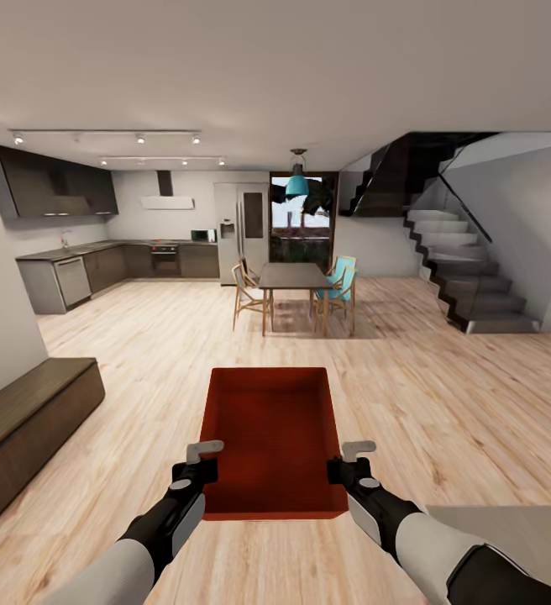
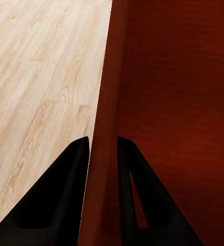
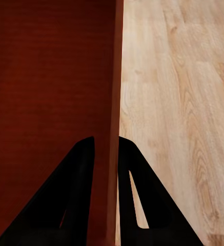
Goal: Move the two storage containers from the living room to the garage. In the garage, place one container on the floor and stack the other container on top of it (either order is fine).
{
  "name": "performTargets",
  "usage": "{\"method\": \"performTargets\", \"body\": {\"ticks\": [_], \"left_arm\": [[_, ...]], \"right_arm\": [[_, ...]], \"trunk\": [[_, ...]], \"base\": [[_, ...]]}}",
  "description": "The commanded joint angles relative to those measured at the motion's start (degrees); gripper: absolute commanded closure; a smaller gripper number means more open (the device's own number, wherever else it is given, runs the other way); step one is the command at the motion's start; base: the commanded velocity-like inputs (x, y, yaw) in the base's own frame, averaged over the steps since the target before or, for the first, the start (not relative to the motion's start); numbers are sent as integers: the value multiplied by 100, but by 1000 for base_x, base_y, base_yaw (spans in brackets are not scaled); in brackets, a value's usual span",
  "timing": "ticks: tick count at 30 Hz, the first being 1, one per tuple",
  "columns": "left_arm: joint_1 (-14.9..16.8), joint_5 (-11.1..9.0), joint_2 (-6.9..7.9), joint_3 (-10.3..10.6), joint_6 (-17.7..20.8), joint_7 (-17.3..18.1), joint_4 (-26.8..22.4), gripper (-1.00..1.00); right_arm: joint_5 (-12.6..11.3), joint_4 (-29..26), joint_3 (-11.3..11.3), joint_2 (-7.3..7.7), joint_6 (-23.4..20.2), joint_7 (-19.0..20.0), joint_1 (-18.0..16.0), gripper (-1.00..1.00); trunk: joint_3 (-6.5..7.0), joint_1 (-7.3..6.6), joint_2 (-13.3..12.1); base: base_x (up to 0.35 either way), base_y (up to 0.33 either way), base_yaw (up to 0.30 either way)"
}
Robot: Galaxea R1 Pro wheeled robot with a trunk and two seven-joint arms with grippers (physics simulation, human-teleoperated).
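Both grippers, left (image 1: 204, 460) and right (image 1: 349, 459), are clamping my storage container's (image 1: 274, 437) thin side walls; jolts risk slippage.

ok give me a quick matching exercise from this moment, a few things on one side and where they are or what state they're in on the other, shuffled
Things:
1. storage container
2. left gripper
3. right gripper
4. dining table

Places or states:
A. clamped on the container's right wall
B. far ahead, with chairs around it
C. held between both arms over the wood floor
D. clamped on the container's left wall

Pairs: 1-C, 2-D, 3-A, 4-B
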State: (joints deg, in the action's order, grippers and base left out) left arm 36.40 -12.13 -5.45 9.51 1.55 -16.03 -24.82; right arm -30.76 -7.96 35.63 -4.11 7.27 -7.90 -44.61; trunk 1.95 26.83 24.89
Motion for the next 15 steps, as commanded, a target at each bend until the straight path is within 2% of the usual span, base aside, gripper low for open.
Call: {"method": "performTargets", "body": {"ticks": [1, 15], "left_arm": [[-2, 66, -1, 78, -124, -135, -16, 100], [-2, 53, 0, 68, -121, -136, 3, 100]], "right_arm": [[-141, 31, -74, -54, 32, -177, -4, 100], [-140, 31, -74, -54, 62, -177, -4, 100]], "trunk": [[-2, 5, 4], [-2, 5, 4]], "base": [[317, 0, 0], [319, 0, 0]]}}
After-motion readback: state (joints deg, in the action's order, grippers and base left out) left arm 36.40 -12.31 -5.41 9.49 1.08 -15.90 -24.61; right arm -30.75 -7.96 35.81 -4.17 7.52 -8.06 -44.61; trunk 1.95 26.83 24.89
